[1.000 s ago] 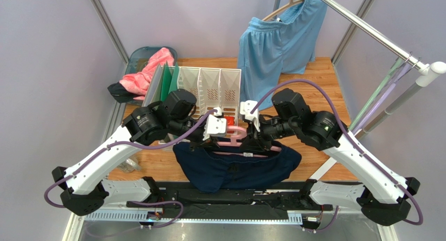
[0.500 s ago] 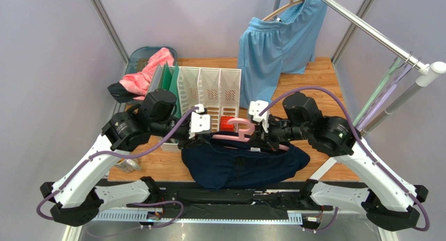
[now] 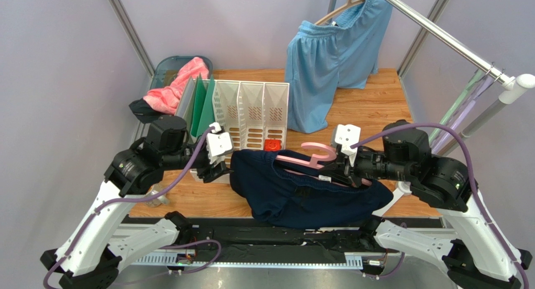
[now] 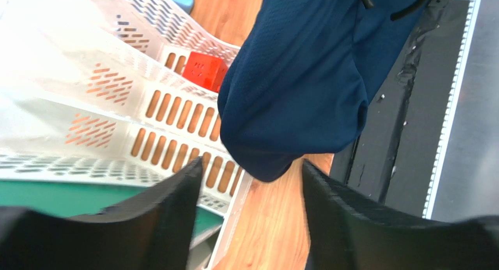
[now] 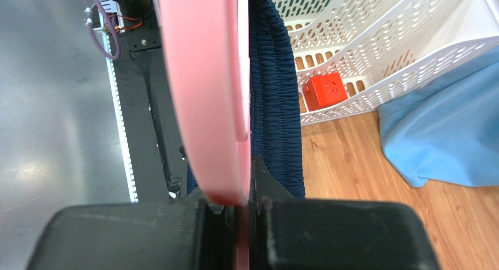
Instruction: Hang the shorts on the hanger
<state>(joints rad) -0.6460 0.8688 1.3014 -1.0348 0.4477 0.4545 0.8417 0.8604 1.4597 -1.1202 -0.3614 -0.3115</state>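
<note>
Left claw (image 3: 213, 170) has backed leftward off the shorts (image 3: 301, 195), gaping, empty; right claw (image 5: 240, 208) clenches the hanger (image 3: 296, 157) bearing them.

The dark navy shorts (image 3: 301, 195) hang draped over the thin pink hanger (image 3: 295, 160), which is tilted in mid-air.

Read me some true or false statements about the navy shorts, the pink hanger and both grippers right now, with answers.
1. The right gripper is shut on the thin pink plastic hanger. True.
2. The left gripper grips the dark navy fabric shorts. False: its jaws stand open, gripping nothing.
3. The light blue shorts are held by the left gripper. False: they hang from a wooden hanger on the metal rail.
4. A pink cloth lies in the teal basket at the far left. True.
</note>
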